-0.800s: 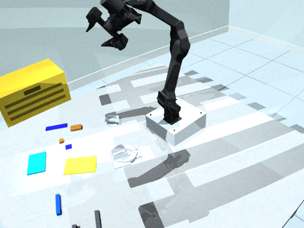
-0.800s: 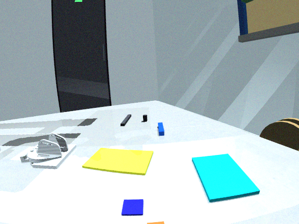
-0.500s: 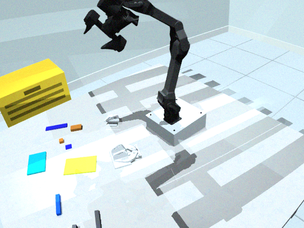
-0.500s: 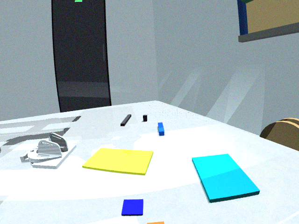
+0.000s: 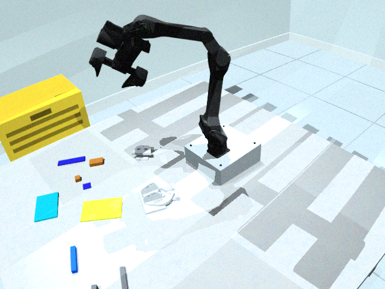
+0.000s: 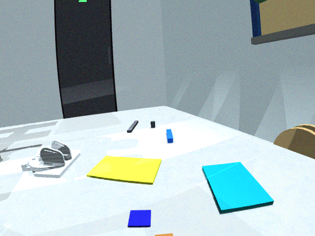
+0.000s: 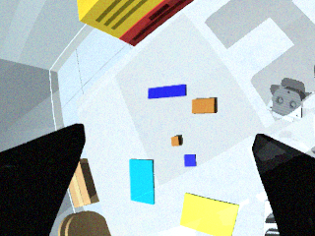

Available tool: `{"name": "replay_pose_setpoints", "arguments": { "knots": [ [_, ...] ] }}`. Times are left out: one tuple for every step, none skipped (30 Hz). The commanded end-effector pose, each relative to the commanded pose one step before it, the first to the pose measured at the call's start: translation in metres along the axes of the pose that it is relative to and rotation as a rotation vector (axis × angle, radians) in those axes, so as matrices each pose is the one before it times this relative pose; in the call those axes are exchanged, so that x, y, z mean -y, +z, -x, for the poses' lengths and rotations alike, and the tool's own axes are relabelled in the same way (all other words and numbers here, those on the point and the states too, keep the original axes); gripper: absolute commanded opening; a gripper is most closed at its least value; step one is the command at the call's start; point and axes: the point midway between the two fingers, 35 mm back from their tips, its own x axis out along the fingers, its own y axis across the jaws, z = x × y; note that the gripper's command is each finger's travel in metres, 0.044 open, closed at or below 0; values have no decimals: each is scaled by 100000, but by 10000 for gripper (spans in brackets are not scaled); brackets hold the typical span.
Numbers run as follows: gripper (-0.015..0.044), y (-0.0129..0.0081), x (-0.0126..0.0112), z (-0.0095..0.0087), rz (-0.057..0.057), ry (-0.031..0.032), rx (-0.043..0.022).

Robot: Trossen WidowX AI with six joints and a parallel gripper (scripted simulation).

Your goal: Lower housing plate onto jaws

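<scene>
My gripper (image 5: 109,81) (image 7: 172,138) is open and empty, high above the table and away from the parts. A small grey plate with two round holes (image 5: 142,152) (image 7: 286,95) looks like the housing plate. It sits on a low stack of pale parts left of the robot's base, with narrow pieces jutting from its sides. Whether it is fully level and closed over the jaw stubs is too small to tell. The jaws and pins beneath are mostly hidden. The exterior view does not clearly show this stack.
A white fixture (image 5: 148,206) (image 6: 47,174) with upright fins stands near a yellow sheet (image 5: 101,209) (image 6: 124,169) (image 7: 209,214) and a cyan sheet (image 5: 46,207) (image 6: 237,186) (image 7: 142,181). Blue and orange blocks lie nearby. A large yellow box (image 5: 46,115) stands behind them.
</scene>
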Motion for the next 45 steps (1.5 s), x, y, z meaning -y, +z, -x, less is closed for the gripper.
{"name": "replay_pose_setpoints", "arguments": {
  "knots": [
    [440, -572, 1085, -2810, 1828, -7576, -2307],
    [440, -89, 259, -744, 275, -1958, -600],
    [440, -77, 262, -745, 235, -1956, -631],
    [440, -64, 264, -745, 196, -1953, -662],
    [440, -52, 267, -745, 156, -1949, -692],
    [440, -41, 270, -745, 117, -1943, -723],
    [440, -29, 272, -744, 79, -1937, -755],
    [440, 1, 233, -634, 221, -1581, -692],
    [440, 9, 229, -616, 188, -1530, -700],
    [440, 16, 232, -615, 162, -1520, -725],
    [440, 23, 234, -613, 135, -1509, -751],
    [440, 30, 237, -611, 109, -1497, -776],
    [440, 37, 239, -609, 83, -1484, -801],
    [440, 44, 242, -607, 58, -1471, -826],
    [440, 50, 244, -604, 32, -1457, -851],
    [440, 57, 247, -601, 7, -1442, -876],
    [440, 63, 250, -598, -18, -1426, -901],
    [440, 52, 297, -697, -361, -1776, -1042],
    [440, 61, 303, -701, -399, -1781, -1082],
    [440, 70, 306, -696, -433, -1764, -1109],
    [440, 78, 309, -691, -467, -1747, -1137],
    [440, 85, 311, -686, -500, -1729, -1165],
    [440, 93, 314, -680, -532, -1710, -1192],
    [440, 100, 316, -675, -564, -1690, -1219],
    [440, 107, 319, -669, -596, -1669, -1247],
    [440, 113, 321, -663, -627, -1648, -1274],
    [440, 119, 324, -656, -657, -1626, -1301],
    [440, 125, 326, -649, -687, -1602, -1327],
    [440, 131, 328, -642, -717, -1579, -1354],
    [440, 136, 330, -635, -746, -1554, -1381],
    [440, 141, 333, -628, -774, -1529, -1407],
    [440, 146, 335, -621, -802, -1503, -1433],
    [440, 150, 337, -613, -829, -1477, -1459],
    [440, 154, 339, -605, -856, -1449, -1485],
    [440, 158, 341, -597, -882, -1421, -1510],
    [440, 134, 282, -488, -749, -1155, -1269],
    [440, 82, 169, -290, -458, -683, -769],
    [440, 28, 56, -96, -154, -226, -258],
    [440, 0, 0, 0, 0, 0, 0],
    [440, 0, 0, 0, 0, 0, 0],
    [440, 2, -11, -166, 0, 0, 0],
    [440, 5, -27, -498, 0, 1, -1],
    [440, 5, -25, -827, 0, 0, -2],
    [440, -1, 5, -1066, 0, -4, -4],
    [440, -7, 32, -813, 0, -5, -3]
  ]
}}
